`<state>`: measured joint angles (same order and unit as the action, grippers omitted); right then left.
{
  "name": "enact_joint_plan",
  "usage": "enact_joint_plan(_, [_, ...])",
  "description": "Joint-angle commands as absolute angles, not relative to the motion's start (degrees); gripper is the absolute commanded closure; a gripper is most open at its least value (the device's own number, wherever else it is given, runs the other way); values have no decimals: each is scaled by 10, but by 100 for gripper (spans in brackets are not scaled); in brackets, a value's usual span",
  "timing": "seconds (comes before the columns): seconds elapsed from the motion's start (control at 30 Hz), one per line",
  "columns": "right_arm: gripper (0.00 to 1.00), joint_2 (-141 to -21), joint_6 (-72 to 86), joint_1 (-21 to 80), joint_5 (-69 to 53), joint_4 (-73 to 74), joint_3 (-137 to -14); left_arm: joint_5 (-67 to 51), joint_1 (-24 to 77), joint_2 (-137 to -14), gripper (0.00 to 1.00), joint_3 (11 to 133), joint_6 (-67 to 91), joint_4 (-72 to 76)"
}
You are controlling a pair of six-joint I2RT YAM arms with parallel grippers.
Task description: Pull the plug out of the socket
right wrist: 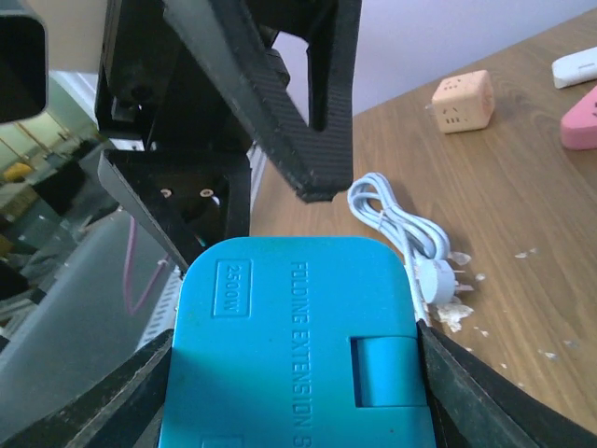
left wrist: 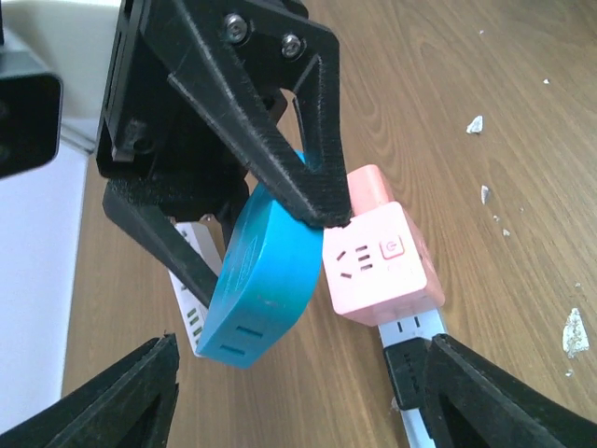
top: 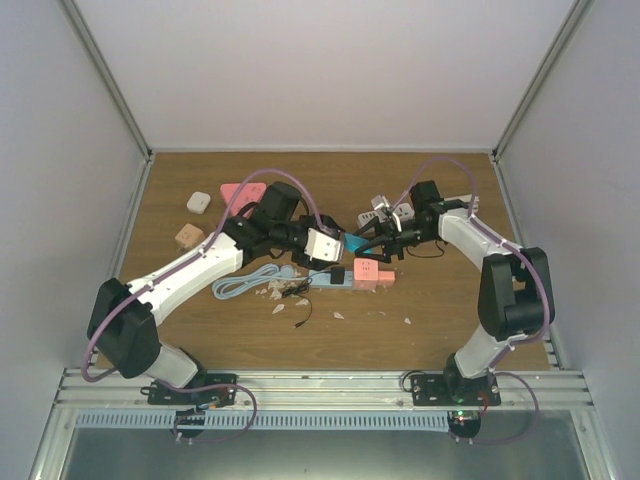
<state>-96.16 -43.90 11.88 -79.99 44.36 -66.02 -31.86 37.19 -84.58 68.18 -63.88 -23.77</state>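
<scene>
My right gripper (top: 365,243) is shut on a blue folding extension plug (top: 354,244), held by its edges above the table (right wrist: 289,345). Below it lie a white power strip (top: 318,279) with a pink cube socket (top: 372,272) and a black plug (top: 337,273) on it. In the left wrist view the blue plug (left wrist: 266,280) hangs free, just left of the pink cube (left wrist: 382,261), apart from the strip (left wrist: 420,327). My left gripper (left wrist: 298,401) is open and empty over the strip, with the black plug (left wrist: 410,373) by its right finger.
A white cable with its plug (right wrist: 410,243) lies coiled left of the strip, among small crumbs. A beige cube (top: 189,236), a white adapter (top: 198,202) and a pink adapter (top: 240,191) sit at the back left. Grey-white adapters (top: 385,210) sit behind my right gripper.
</scene>
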Motion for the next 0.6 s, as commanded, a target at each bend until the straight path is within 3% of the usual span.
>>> enact_joint_plan(0.0, [52, -967, -426, 116, -861, 463, -669, -310, 387, -852, 29, 701, -643, -217])
enact_joint_plan(0.13, [52, -971, -425, 123, -867, 468, -668, -295, 407, -859, 36, 705, -640, -210])
enact_joint_plan(0.5, [53, -970, -427, 133, -868, 475, -668, -313, 420, -871, 82, 727, -625, -222])
enact_joint_plan(0.57, [45, -968, -440, 133, -869, 488, -674, -324, 419, -873, 89, 726, -624, -230])
